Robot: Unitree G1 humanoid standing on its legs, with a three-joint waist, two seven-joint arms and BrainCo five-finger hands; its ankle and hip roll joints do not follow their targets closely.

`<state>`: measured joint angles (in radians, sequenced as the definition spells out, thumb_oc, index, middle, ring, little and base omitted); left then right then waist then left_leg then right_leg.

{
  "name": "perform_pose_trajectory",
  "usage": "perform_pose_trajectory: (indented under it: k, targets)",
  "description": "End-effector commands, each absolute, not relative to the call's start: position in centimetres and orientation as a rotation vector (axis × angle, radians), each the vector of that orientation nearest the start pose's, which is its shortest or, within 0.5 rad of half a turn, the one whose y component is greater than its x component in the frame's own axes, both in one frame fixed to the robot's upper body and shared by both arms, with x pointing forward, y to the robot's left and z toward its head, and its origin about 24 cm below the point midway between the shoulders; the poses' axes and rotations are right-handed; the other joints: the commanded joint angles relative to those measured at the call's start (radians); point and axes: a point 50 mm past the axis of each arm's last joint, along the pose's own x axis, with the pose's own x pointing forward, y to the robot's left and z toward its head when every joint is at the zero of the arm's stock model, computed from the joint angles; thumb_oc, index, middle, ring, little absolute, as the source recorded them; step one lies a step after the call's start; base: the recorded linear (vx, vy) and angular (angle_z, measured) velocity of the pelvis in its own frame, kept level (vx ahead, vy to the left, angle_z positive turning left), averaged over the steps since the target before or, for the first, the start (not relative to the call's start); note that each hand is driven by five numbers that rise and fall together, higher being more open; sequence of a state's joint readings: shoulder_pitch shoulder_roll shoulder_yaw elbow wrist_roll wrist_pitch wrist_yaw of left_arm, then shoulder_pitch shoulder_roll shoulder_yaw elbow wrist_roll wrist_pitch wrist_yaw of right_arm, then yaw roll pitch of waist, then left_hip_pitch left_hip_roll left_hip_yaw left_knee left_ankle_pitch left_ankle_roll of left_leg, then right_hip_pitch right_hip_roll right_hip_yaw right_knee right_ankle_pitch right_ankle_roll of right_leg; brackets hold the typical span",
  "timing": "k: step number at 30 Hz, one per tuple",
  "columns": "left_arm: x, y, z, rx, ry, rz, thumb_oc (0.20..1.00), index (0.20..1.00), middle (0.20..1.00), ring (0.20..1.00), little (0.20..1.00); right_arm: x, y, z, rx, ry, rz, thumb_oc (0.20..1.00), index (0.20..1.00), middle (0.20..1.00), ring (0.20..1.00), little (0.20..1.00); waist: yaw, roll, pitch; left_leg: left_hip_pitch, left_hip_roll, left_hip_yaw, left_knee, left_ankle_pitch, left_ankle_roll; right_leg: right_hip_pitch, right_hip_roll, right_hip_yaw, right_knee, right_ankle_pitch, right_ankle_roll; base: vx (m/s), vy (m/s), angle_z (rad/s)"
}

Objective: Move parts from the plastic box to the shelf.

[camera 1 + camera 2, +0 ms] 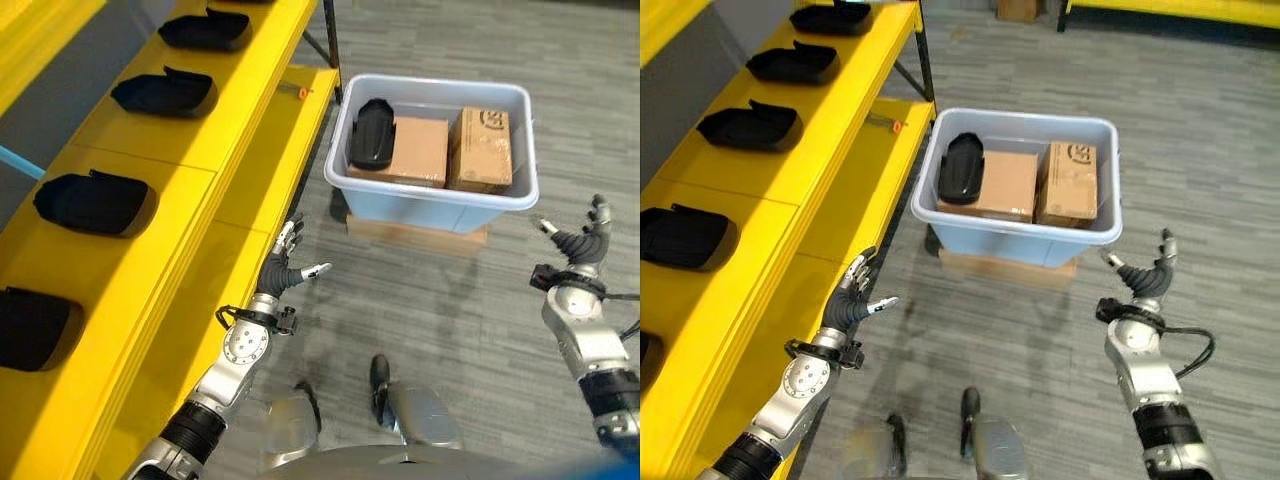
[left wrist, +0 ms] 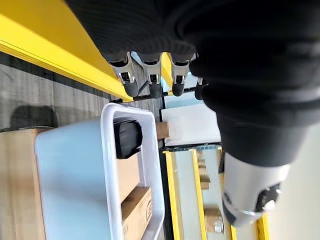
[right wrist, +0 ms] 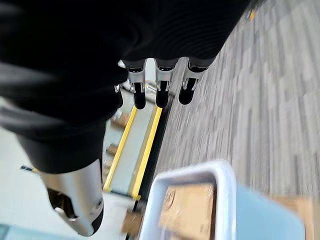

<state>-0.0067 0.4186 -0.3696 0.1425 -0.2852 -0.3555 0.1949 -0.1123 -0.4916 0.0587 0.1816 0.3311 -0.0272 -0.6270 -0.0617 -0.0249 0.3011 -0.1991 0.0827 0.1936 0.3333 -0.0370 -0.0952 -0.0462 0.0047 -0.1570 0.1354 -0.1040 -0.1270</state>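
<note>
The left robot hand (image 1: 284,265) hangs over the grey carpeted floor (image 1: 420,300), just beside the lower edge of the yellow shelf (image 1: 200,200), with its fingers straight and spread and its thumb out to the side; it holds nothing. The right robot hand (image 1: 582,240) is raised on the far side of the plastic box (image 1: 440,205) from the shelf, near the box's front right corner, its fingers likewise extended and apart, and empty. In the left wrist view the fingers (image 2: 150,75) reach straight out past the dark cover, with the box beyond them; the right wrist view shows the same relaxed row of fingers (image 3: 160,85) above the box's rim.

The plastic box is pale blue-grey and stands on the floor between the two hands and ahead of them, resting on a low wooden board (image 1: 415,232), close to the shelf's corner post. Inside it, a black moulded part (image 1: 372,135) leans against the wall nearest the shelf, touching a brown cardboard carton (image 1: 415,150). A second carton (image 1: 482,150) stands upright beside the first, against the box's opposite wall.

On the shelf's upper level, several black moulded parts (image 1: 95,203) of the same kind lie in a row, well apart from one another. A small orange piece (image 1: 303,92) lies on the lower level near the box.
</note>
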Motion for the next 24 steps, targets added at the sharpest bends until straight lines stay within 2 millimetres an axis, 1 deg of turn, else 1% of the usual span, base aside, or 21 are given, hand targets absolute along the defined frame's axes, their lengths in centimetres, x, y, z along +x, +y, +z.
perform_pose_trajectory:
  k: [1,2,3,5,6,7,8,11,12,15,18,20,21,22,23,24]
  targets:
    - [23.3,15.8,3.4,0.132,-0.138,-0.178,1.000,1.000,1.000,1.000,1.000,26.6,-26.6,6.9,-0.091,-0.055,-0.646,1.000,1.000,1.000,1.000,1.000,0.025,0.020,-0.024,0.008,0.018,0.073,-0.157,0.135,0.018,0.040,-0.059,-0.071,-0.025,0.049,0.141,0.30,0.089,0.06]
    - [23.0,15.8,2.6,0.138,-0.094,-0.200,1.000,1.000,1.000,1.000,1.000,26.2,-25.8,6.1,-0.045,-0.038,-0.627,1.000,1.000,1.000,1.000,1.000,0.033,0.022,-0.025,-0.030,0.022,0.070,-0.198,0.185,0.006,0.074,-0.051,-0.065,-0.039,0.046,0.140,0.23,0.091,0.03]
    - [22.9,15.8,2.5,0.137,-0.088,-0.203,1.000,1.000,1.000,1.000,1.000,26.1,-25.6,6.0,-0.043,-0.036,-0.621,1.000,1.000,1.000,1.000,1.000,0.036,0.024,-0.027,-0.037,0.024,0.065,-0.203,0.194,0.004,0.075,-0.048,-0.062,-0.041,0.049,0.138,0.25,0.148,-0.04]
    - [22.5,15.8,1.9,0.136,-0.066,-0.196,1.000,1.000,1.000,1.000,1.000,26.4,-24.6,5.5,-0.035,-0.022,-0.564,1.000,1.000,1.000,1.000,1.000,0.061,0.025,-0.028,-0.033,0.000,-0.007,-0.233,0.195,0.010,0.096,-0.047,-0.033,-0.038,0.044,0.142,0.19,0.155,-0.41]
    - [22.5,15.8,1.9,0.136,-0.063,-0.197,1.000,1.000,1.000,1.000,1.000,26.4,-24.5,5.5,-0.034,-0.020,-0.559,1.000,1.000,1.000,1.000,1.000,0.064,0.025,-0.029,-0.034,-0.003,-0.014,-0.233,0.194,0.011,0.097,-0.047,-0.030,-0.038,0.045,0.143,0.28,0.271,-1.14]
    - [22.3,16.0,1.4,0.132,-0.046,-0.208,1.000,1.000,1.000,1.000,1.000,26.8,-23.5,5.4,-0.034,-0.001,-0.497,1.000,1.000,1.000,1.000,1.000,0.069,0.022,-0.047,0.017,-0.013,-0.008,-0.251,0.155,0.034,0.106,-0.050,-0.033,-0.036,0.038,0.146,0.21,0.217,-1.17]
    - [22.3,16.0,1.4,0.134,-0.045,-0.211,1.000,1.000,1.000,1.000,1.000,26.8,-23.5,5.4,-0.034,0.002,-0.491,1.000,1.000,1.000,1.000,1.000,0.070,0.022,-0.048,0.022,-0.014,-0.006,-0.253,0.151,0.037,0.107,-0.051,-0.033,-0.035,0.037,0.146,0.27,0.290,-1.18]
    - [22.3,15.8,0.9,0.166,-0.027,-0.225,1.000,1.000,1.000,1.000,1.000,27.0,-22.1,4.8,-0.013,0.047,-0.431,1.000,1.000,1.000,1.000,1.000,0.070,0.016,-0.070,0.084,-0.031,0.015,-0.272,0.108,0.068,0.110,-0.055,-0.046,-0.023,0.031,0.152,0.19,0.199,-0.48]
    - [22.2,16.0,0.7,0.186,-0.026,-0.221,1.000,1.000,1.000,1.000,1.000,27.0,-21.5,4.4,-0.008,0.060,-0.406,1.000,1.000,1.000,1.000,1.000,0.069,0.015,-0.085,0.121,-0.038,0.032,-0.291,0.090,0.081,0.107,-0.057,-0.058,-0.014,0.029,0.158,0.17,0.174,-0.19]
    - [22.1,16.2,0.6,0.209,-0.021,-0.220,1.000,1.000,1.000,1.000,1.000,27.0,-20.8,4.2,0.002,0.069,-0.387,1.000,1.000,1.000,1.000,1.000,0.073,0.012,-0.104,0.153,-0.046,0.049,-0.310,0.072,0.094,0.099,-0.057,-0.071,0.006,0.017,0.164,0.14,0.137,-0.04]
    - [22.1,16.6,0.4,0.229,-0.012,-0.215,1.000,1.000,1.000,1.000,1.000,27.3,-20.3,4.4,0.005,0.057,-0.382,1.000,1.000,1.000,1.000,1.000,0.087,0.006,-0.114,0.170,-0.054,0.062,-0.317,0.050,0.108,0.079,-0.057,-0.090,0.071,-0.001,0.172,0.10,0.128,0.02]
    - [21.9,16.8,0.3,0.240,-0.008,-0.225,1.000,1.000,1.000,1.000,1.000,27.5,-20.0,4.5,0.014,0.059,-0.388,1.000,1.000,1.000,1.000,1.000,0.100,0.001,-0.112,0.178,-0.064,0.076,-0.315,0.036,0.124,0.067,-0.070,-0.116,0.146,0.004,0.187,0.07,0.133,-0.18]
    - [21.8,16.9,0.3,0.245,-0.006,-0.235,1.000,1.000,1.000,1.000,1.000,27.7,-19.9,4.6,0.019,0.054,-0.395,1.000,1.000,1.000,1.000,1.000,0.109,0.000,-0.110,0.184,-0.072,0.094,-0.315,0.023,0.142,0.043,-0.085,-0.139,0.231,0.022,0.206,0.06,0.150,-0.24]
    - [21.7,17.0,0.2,0.249,-0.002,-0.236,1.000,1.000,1.000,1.000,1.000,27.9,-19.6,4.7,0.020,0.050,-0.397,1.000,1.000,1.000,1.000,1.000,0.118,0.004,-0.108,0.192,-0.070,0.111,-0.313,0.015,0.152,0.021,-0.107,-0.163,0.310,0.037,0.219,0.06,0.150,-0.22]
    - [21.6,17.0,0.2,0.251,0.000,-0.235,1.000,1.000,1.000,1.000,1.000,28.0,-19.4,4.8,0.019,0.049,-0.397,1.000,1.000,1.000,1.000,1.000,0.121,0.007,-0.103,0.201,-0.071,0.116,-0.311,0.007,0.158,-0.001,-0.129,-0.174,0.353,0.066,0.228,0.15,0.108,-0.45]
    - [21.5,17.0,0.0,0.243,0.005,-0.230,1.000,1.000,1.000,1.000,1.000,28.3,-19.1,4.9,0.011,0.042,-0.394,1.000,1.000,1.000,1.000,1.000,0.126,0.007,-0.098,0.234,-0.075,0.111,-0.311,-0.018,0.154,-0.016,-0.177,-0.179,0.369,0.074,0.243,0.16,0.051,-0.55]
